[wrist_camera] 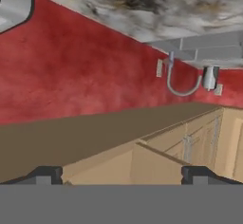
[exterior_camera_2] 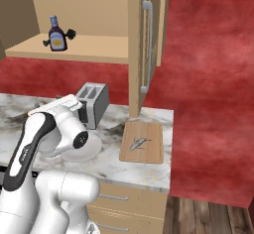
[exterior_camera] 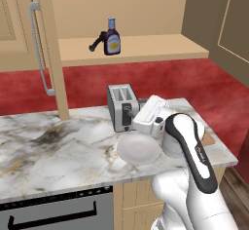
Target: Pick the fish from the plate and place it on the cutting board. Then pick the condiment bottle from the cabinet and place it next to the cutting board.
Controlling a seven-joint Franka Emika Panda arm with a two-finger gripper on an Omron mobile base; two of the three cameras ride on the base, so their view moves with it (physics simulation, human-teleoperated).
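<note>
Fingers (wrist_camera: 121, 174) nearest, spread wide, empty. Fish (exterior_camera_2: 139, 143) on cutting board (exterior_camera_2: 149, 151). We judge condiment bottle (exterior_camera: 113, 38), 12 o'clock, rigid, slick, light; grip mid-body.

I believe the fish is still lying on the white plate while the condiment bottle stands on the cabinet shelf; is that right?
Not quite: the fish lies on the cutting board, not the plate, as the right base view shows. The condiment bottle does stand on the cabinet shelf.

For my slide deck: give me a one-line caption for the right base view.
Fish lies on the cutting board; the condiment bottle waits upright on the cabinet shelf.
</note>
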